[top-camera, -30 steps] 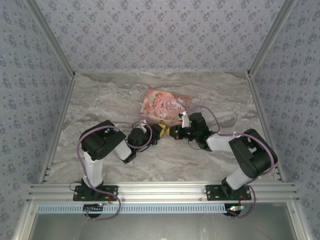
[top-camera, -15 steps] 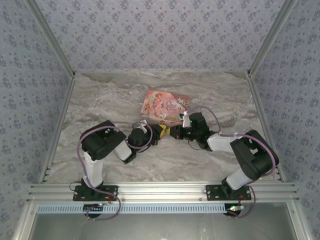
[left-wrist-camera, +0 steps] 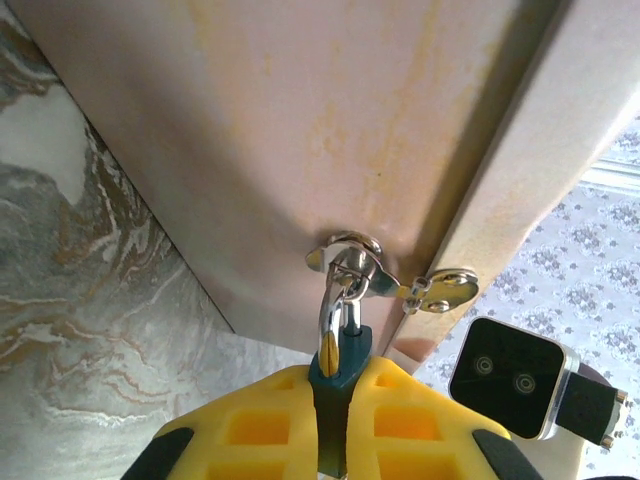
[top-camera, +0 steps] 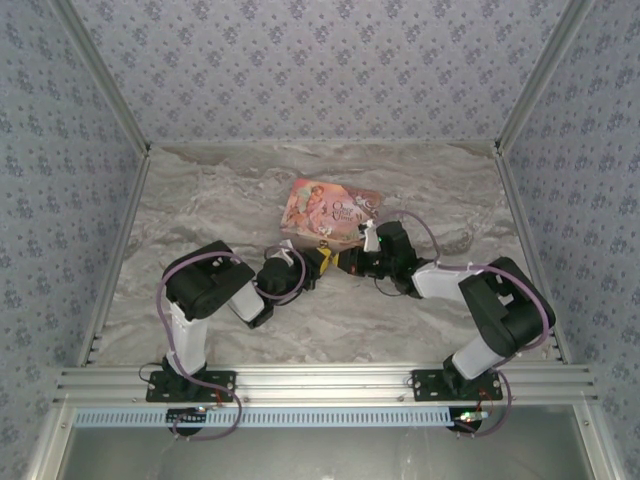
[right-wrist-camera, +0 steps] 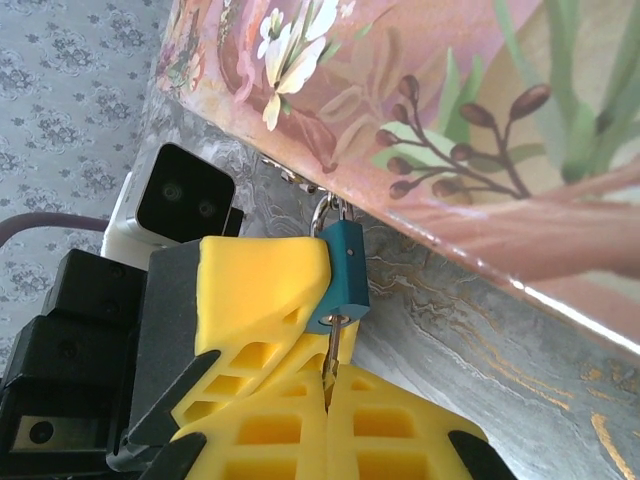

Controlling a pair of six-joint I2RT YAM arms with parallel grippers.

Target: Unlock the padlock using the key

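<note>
Gripping the blue padlock (left-wrist-camera: 341, 368) by its body, the left hand (left-wrist-camera: 335, 410) is clamped tight, and the shackle (left-wrist-camera: 329, 312) just ahead of it hooks through the latch (left-wrist-camera: 347, 250) of the pink box (right-wrist-camera: 450, 120). The right hand (right-wrist-camera: 328, 400) is pinched together on the key (right-wrist-camera: 331, 352), whose tip meets the padlock's underside. The box lies beyond both hands on the surface (top-camera: 220, 200).

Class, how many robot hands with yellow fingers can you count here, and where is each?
2. The left hand clamps the padlock on the clasp of the pink box. The right hand, facing it, is shut on the key entering the padlock's base. None seem hidden.
</note>
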